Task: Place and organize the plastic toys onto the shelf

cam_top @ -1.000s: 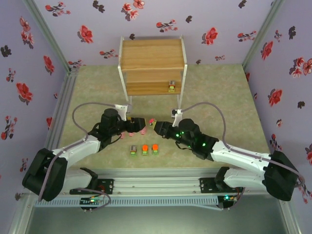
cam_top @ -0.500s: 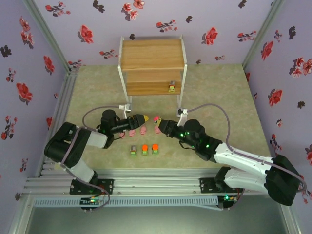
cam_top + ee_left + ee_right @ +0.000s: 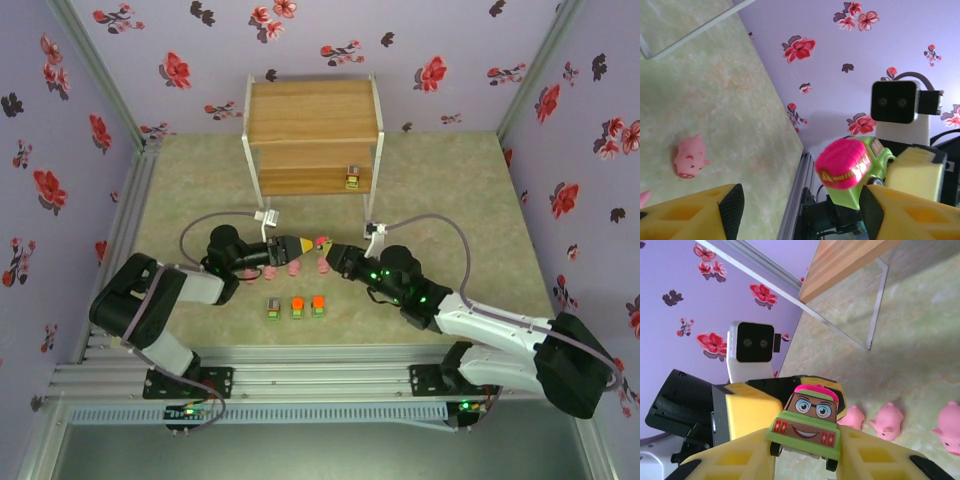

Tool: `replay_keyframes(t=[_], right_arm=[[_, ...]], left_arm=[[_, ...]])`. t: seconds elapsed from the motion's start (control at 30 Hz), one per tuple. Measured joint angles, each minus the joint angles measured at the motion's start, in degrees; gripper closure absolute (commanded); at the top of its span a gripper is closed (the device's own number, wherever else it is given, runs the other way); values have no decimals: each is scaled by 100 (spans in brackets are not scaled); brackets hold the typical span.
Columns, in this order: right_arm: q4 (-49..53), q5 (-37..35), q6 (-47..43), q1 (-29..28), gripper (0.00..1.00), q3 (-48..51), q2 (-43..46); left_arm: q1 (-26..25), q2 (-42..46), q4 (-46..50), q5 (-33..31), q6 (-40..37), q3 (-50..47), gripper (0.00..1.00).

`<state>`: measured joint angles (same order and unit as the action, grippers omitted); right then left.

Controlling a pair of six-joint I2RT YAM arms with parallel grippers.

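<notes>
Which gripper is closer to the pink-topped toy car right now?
Right. The right gripper is shut on the toy car, so it is touching it. The left gripper is open and faces it, with the car just ahead of its spread fingers.

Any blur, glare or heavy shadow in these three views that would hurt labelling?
Top external: even light, no glare, soft shadows, the shelf dimmer on its lower board, toys tiny. Left wrist: tilted horizon, left fingers blurred up close, pink-topped toy fairly sharp. Right wrist: that toy crisp between the right fingers, pigs behind slightly soft.
</notes>
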<state>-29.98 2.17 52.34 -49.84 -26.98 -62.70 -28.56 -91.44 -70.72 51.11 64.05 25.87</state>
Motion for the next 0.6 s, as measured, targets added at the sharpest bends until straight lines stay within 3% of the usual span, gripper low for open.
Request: replay_keyframes(t=[0.6], right_arm=[[-1692,584,437,286,92,186,-861]], left_arm=[[-131,120,-90,59,219,83,37]])
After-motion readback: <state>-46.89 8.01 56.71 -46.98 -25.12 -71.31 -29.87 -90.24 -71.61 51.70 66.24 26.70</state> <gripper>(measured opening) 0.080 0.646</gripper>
